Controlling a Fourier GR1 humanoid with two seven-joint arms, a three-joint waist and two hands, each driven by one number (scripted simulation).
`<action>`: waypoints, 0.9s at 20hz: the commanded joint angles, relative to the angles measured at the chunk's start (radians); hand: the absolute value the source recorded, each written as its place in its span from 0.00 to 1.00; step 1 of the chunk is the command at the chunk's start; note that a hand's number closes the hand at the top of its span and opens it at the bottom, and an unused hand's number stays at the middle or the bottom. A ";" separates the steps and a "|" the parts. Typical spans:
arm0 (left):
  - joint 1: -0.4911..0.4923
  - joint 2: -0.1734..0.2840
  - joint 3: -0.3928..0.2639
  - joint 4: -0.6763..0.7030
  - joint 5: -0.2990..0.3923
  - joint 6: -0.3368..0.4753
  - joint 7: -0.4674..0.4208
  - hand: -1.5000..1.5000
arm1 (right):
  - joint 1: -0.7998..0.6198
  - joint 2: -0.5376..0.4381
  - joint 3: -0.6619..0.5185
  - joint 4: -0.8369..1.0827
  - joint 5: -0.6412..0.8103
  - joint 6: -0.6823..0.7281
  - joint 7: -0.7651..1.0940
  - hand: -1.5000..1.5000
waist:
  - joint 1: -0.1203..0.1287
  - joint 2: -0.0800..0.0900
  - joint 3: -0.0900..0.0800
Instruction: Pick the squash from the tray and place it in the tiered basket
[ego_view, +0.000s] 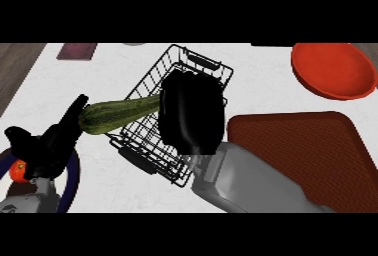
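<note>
The green squash (118, 114) lies level over the left rim of the black wire tiered basket (198, 61), with its thick end sticking out to the left. My right hand (192, 112) hovers over the basket, curled round the squash's other end, which it hides. The dark red tray (310, 150) lies to the right of the basket with nothing showing on it. My left hand (46, 145) rests open at the lower left, its fingers pointing up close to the squash's thick end.
A red plate (334, 70) sits at the back right. Under my left hand is a blue-rimmed dish (72, 180) holding an orange-red item (18, 172). A purple pad (77, 51) lies at the back left, where the white counter meets a wooden strip.
</note>
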 joint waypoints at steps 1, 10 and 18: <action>0.004 -0.017 0.002 0.054 -0.009 -0.016 -0.061 0.50 | -0.036 0.006 -0.001 0.127 0.021 -0.130 0.054 1.00 | -0.001 0.001 0.000; -0.024 0.021 0.040 0.051 0.010 -0.048 -0.036 0.50 | -0.110 0.006 0.024 0.238 0.040 -0.394 0.073 1.00 | 0.012 0.004 0.000; -0.043 -0.018 0.022 0.059 -0.010 -0.030 -0.017 0.50 | -0.192 0.006 0.051 0.488 -0.046 -0.562 -0.017 0.00 | 0.020 0.006 0.000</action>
